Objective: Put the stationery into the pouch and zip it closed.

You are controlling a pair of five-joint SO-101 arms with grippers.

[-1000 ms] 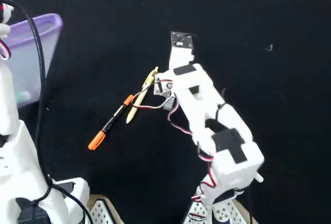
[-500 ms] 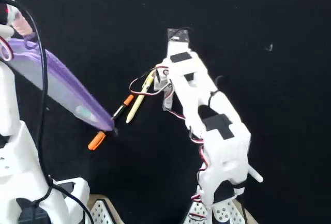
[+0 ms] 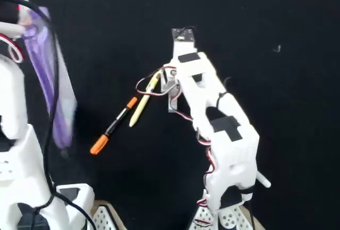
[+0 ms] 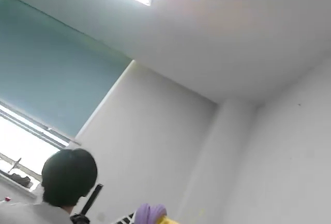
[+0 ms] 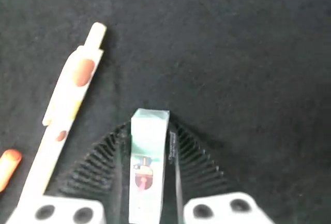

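Down by the yellow pen [image 3: 142, 102], the right gripper [image 5: 149, 125] is pinching a little eraser [image 5: 148, 167] to lift it, left gripper [image 3: 24, 20] clamped on the dangling pouch [image 3: 53, 92], probably for loading.

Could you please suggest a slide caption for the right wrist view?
Right gripper shut on a small teal-topped eraser over the black table, with a cream pen lying beside it.

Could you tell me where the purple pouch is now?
In the high view the pouch hangs at far left beside the left arm, left of the orange marker.
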